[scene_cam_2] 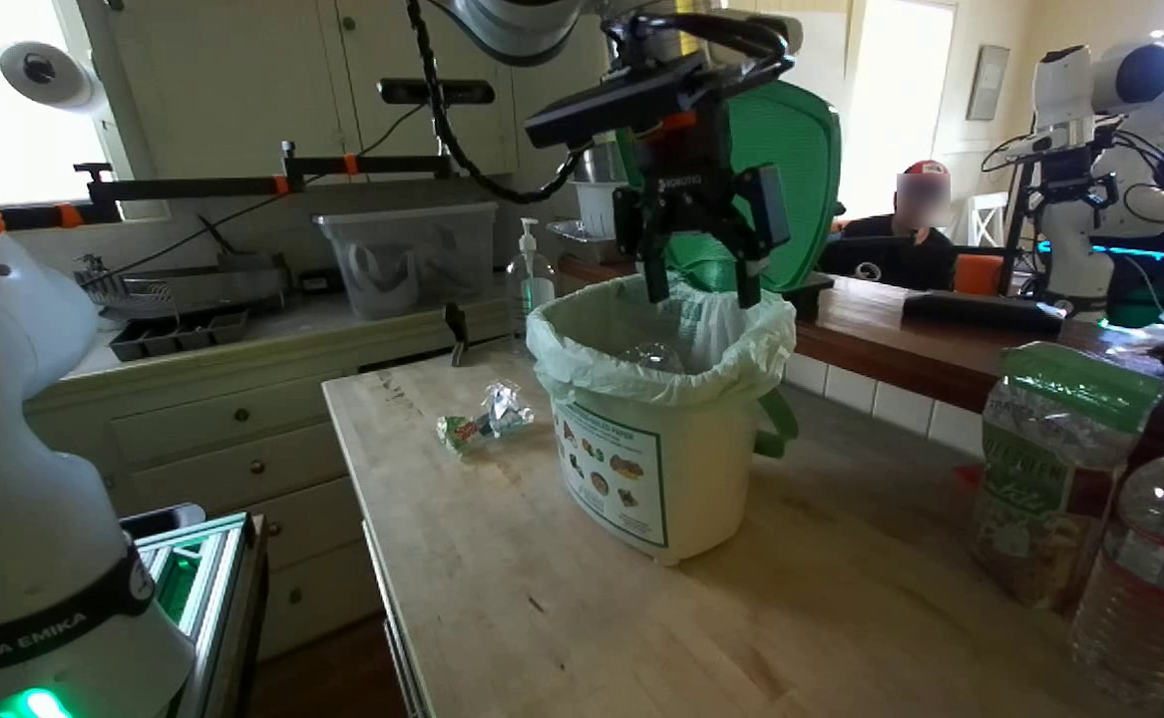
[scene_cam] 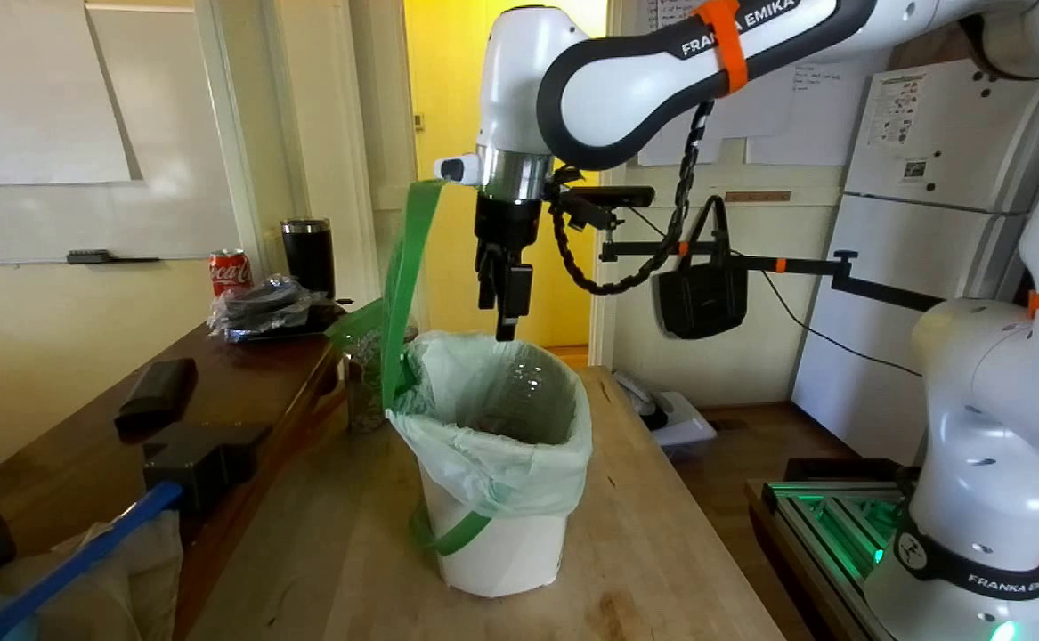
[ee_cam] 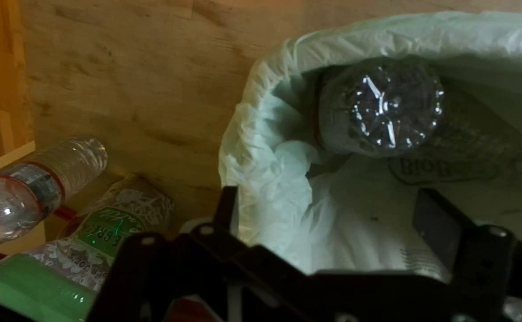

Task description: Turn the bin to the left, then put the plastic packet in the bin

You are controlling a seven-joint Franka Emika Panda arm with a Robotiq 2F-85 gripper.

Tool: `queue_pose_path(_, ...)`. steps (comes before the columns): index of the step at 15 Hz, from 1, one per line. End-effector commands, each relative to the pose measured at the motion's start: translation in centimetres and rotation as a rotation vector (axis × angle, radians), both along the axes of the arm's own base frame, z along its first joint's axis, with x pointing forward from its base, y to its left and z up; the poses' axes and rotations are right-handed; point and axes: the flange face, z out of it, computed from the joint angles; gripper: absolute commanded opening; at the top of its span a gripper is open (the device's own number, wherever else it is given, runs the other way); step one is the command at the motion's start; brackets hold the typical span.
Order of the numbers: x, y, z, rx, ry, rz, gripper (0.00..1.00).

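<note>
Only in exterior view: picture label (scene_cam_2: 609, 469) on bin (scene_cam_2: 709, 489).

Had bin (scene_cam_2: 706, 479) upright on worktop (scene_cam_2: 562, 638), w/ btl (ee_cam: 390, 107) inside by its wall & gripper (scene_cam_2: 703, 291) over its mouth. In an exterior view, had packet (scene_cam_2: 487, 421) on worktop L of bin, pump btl (scene_cam_2: 532, 279) behind packet, lid (scene_cam_2: 791, 179) up at back of mouth. Further R, had pouch (scene_cam_2: 1050, 479) well apart from bin, w/ 2nd btl (scene_cam_2: 1150, 578) just in front. In an exterior view, had ledge (scene_cam: 252, 374) L of worktop, w/ bagged bundle (scene_cam: 265, 307) on it, can (scene_cam: 231, 271) & tumbler (scene_cam: 308, 258) just behind.
</note>
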Motion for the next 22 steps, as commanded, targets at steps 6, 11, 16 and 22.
queue_pose_path(6,-3.5,-1.8,4.9,0.087,-0.087,-0.403,1.00)
queue_pose_path(11,-3.3,-3.7,5.8,0.163,-0.110,-0.653,1.00)
queue_pose_path(16,-1.6,-6.1,6.0,0.283,-0.143,-0.881,1.00)
queue_pose_path(22,-2.2,-10.1,7.8,0.410,-0.189,-1.156,1.00)
